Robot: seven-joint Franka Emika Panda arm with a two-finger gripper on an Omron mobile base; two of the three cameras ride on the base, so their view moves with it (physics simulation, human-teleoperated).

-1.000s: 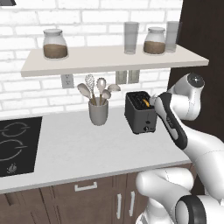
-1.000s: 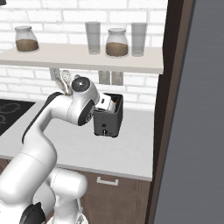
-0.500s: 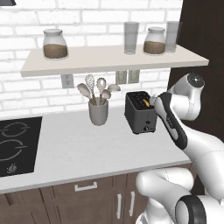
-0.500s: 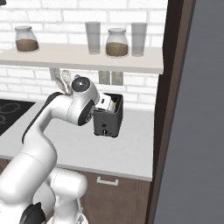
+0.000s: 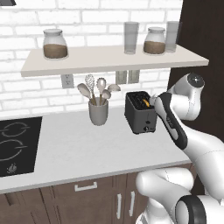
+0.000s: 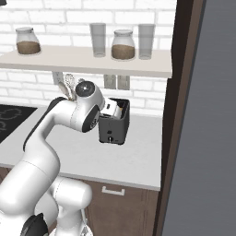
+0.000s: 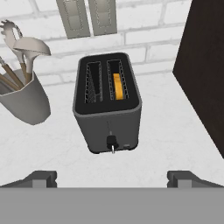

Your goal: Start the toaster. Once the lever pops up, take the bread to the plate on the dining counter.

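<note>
Gripper poised before the toaster, fingers spread.

Left base view: small black boxy two-slot toaster [image 5: 141,111] close beside the arm's hand. Right base view: same. Hand view: gripper [image 7: 113,178] wide apart; yellow-tan bread slice [image 7: 117,86] sits in the toaster's right slot ahead; grey utensil cup [image 7: 24,103] ahead-left.

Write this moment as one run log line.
gripper: open, facing toaster front | bread: in right slot | grey utensil cup: beside toaster
</note>
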